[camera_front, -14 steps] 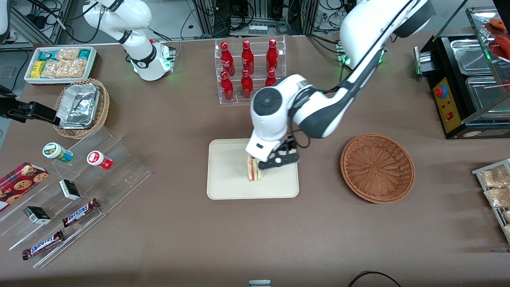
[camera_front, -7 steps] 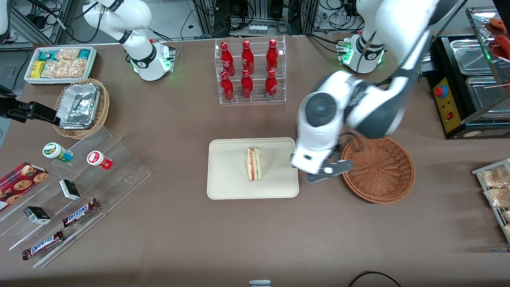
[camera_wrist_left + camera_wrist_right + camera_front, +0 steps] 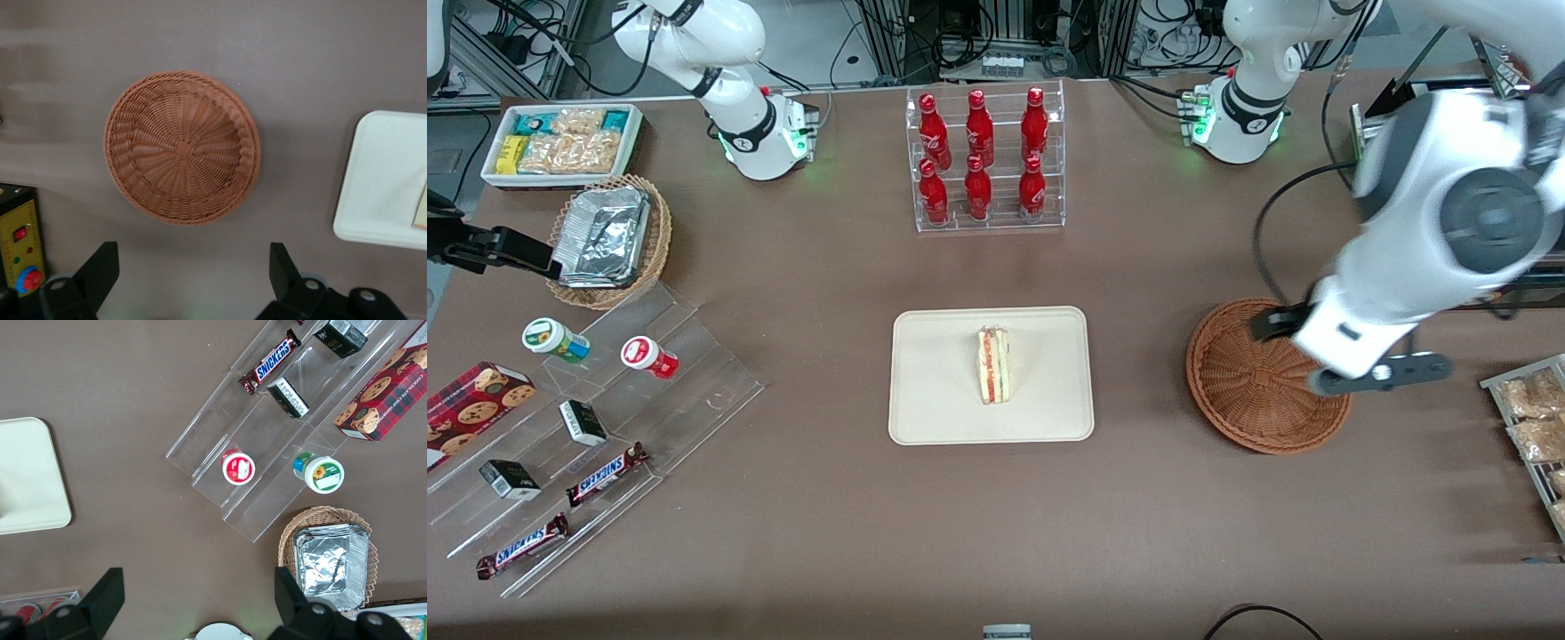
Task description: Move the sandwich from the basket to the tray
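On the flat cream tray (image 3: 943,382), with its rounded corners and low rim, the triangular sandwich (image 3: 993,364) stood on edge, red and green layers showing along its cut face. Toward the working arm's end of the table sat the round reddish-brown basket (image 3: 1249,391), its tightly woven wicker spiralling from the centre. Above the basket's rim hung the gripper (image 3: 193,277), fingers (image 3: 100,270) spread wide, holding nothing. Part of the basket's rim was hidden by the arm.

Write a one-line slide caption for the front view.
Sandwich resting on the tray; open, empty claw above the wicker basket rim.
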`<state>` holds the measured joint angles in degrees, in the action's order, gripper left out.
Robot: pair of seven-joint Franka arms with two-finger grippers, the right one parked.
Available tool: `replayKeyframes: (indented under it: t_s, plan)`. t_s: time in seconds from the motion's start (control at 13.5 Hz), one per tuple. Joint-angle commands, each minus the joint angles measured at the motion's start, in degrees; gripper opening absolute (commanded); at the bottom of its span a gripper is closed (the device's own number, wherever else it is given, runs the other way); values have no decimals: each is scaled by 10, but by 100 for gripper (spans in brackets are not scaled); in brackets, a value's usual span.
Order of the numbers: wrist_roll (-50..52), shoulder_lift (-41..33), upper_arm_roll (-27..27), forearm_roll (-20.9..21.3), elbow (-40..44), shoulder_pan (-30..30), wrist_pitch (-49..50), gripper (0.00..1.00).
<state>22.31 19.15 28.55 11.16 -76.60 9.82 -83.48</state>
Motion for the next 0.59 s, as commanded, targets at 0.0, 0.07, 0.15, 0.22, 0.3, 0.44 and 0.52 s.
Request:
replayKeyframes:
  t_s: [0.0,0.07,0.15,0.22,0.3,0.44,0.52]
  plan:
    - [-66,-71,3,-31,-82,46,-5,99]
    - [-81,-83,-1,-31,-94,47,-4,99]
    - [-108,-99,-27,-32,-106,40,-2,99]
    - [-136,-116,-58,-39,-121,19,0,99]
    - [-161,-139,-108,-51,-141,-13,5,99]
    - [-197,-196,-202,-70,-207,-82,1,99]
    - [-212,-217,-227,-79,-230,-91,-4,99]
